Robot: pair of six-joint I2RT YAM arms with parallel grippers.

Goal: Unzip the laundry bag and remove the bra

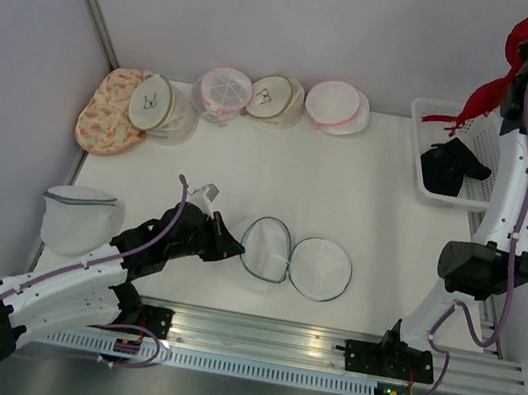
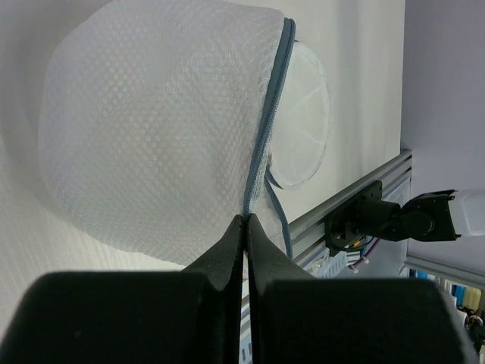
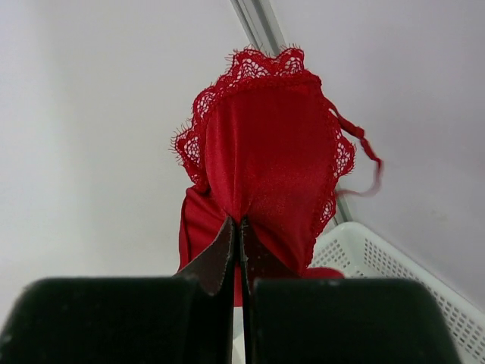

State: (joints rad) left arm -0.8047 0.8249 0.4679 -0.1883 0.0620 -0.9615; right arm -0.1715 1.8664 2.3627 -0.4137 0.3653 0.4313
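The white mesh laundry bag (image 1: 294,258) lies unzipped near the table's front, its two round halves spread side by side. My left gripper (image 1: 232,248) is shut on its grey zipper edge (image 2: 261,152); in the left wrist view the bag (image 2: 151,129) bulges just beyond my gripper (image 2: 246,220). The red lace bra (image 1: 494,84) hangs high at the far right. My right gripper (image 3: 241,221) is shut on the bra (image 3: 265,144), above the white basket (image 1: 419,132).
The basket (image 3: 394,265) holds a black garment (image 1: 451,168). Several more round laundry bags (image 1: 223,92) line the table's back. Another white mesh bag (image 1: 76,217) sits at the left edge. An aluminium rail (image 1: 321,344) runs along the front.
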